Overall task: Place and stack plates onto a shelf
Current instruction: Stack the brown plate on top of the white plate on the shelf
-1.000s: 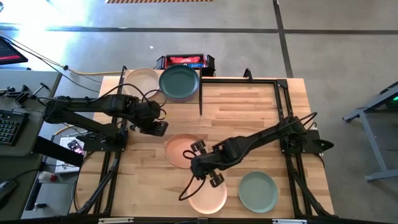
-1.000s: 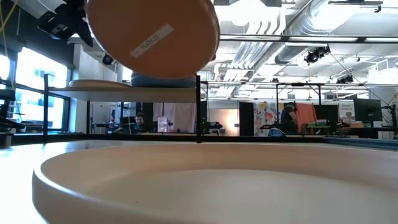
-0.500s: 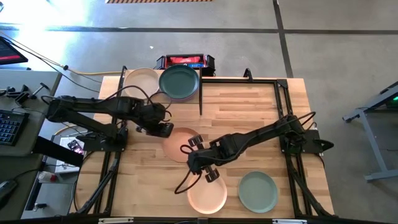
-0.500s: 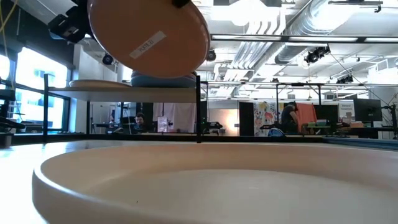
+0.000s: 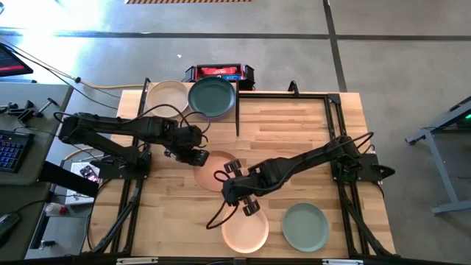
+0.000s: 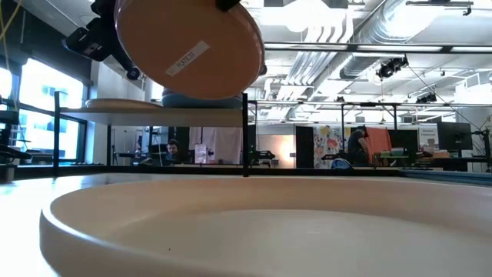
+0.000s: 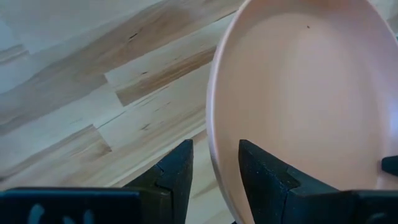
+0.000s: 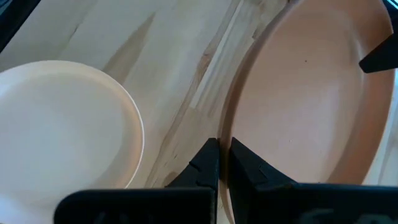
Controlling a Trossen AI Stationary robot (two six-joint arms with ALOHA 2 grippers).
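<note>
Above the middle of the table [image 5: 294, 132], we have the peach plate [image 5: 210, 171] held off the wood between both arms. Our right gripper [image 8: 222, 163] is pinched shut on its rim on one side. Our left gripper [image 7: 214, 163] sits at the opposite edge with its fingers spread, the rim running up between them but not yet clamped.

This looks like a handover toward the shelf [image 6: 165, 111], which stands at the far left corner and already carries a beige plate [image 5: 166, 96] and a teal plate [image 5: 212, 97]. To do it well, we should push the left fingers [image 7: 261, 171] fully over the rim and close firmly before the right lets go. We should also keep the plate near level so it does not swing.

The left arm reaches in from the left edge, nearly straight, with its wrist turned toward the plate. The right arm stretches diagonally from the right side, with its wrist low and just beyond a pale plate [image 5: 246, 232]. A green plate [image 5: 305, 226] lies near the front edge.
</note>
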